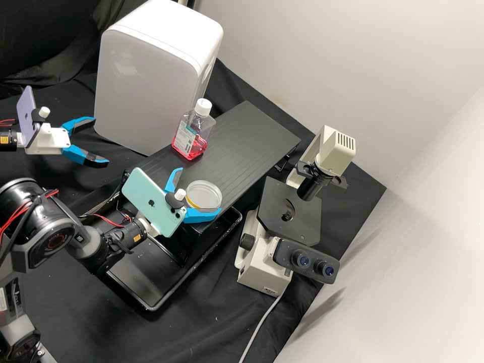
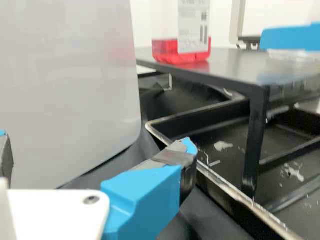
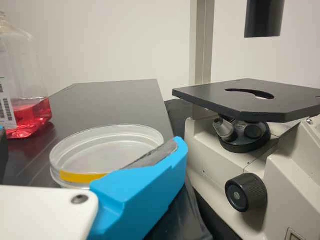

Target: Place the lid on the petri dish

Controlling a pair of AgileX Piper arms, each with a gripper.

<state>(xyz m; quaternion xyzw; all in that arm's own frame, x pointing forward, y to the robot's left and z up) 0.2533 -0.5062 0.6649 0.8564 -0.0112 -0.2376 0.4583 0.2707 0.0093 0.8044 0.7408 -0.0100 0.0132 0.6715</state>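
Right gripper (image 1: 199,196) is mid-frame in the high view, fingers spread around the petri dish (image 3: 106,150) on the black platform (image 1: 247,138). The lid looks on, maybe not fully seated. Next up would be backing off without nudging it. Left gripper (image 1: 100,140) is upper left, fingers spread, empty.

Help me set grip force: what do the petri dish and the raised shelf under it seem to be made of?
Raised shelf: probably coated metal, matte black with a soft sheen, thin and flat on slim legs. Petri dish: likely clear glossy plastic, since the shelf shows through its thin walls; glass can't be excluded.
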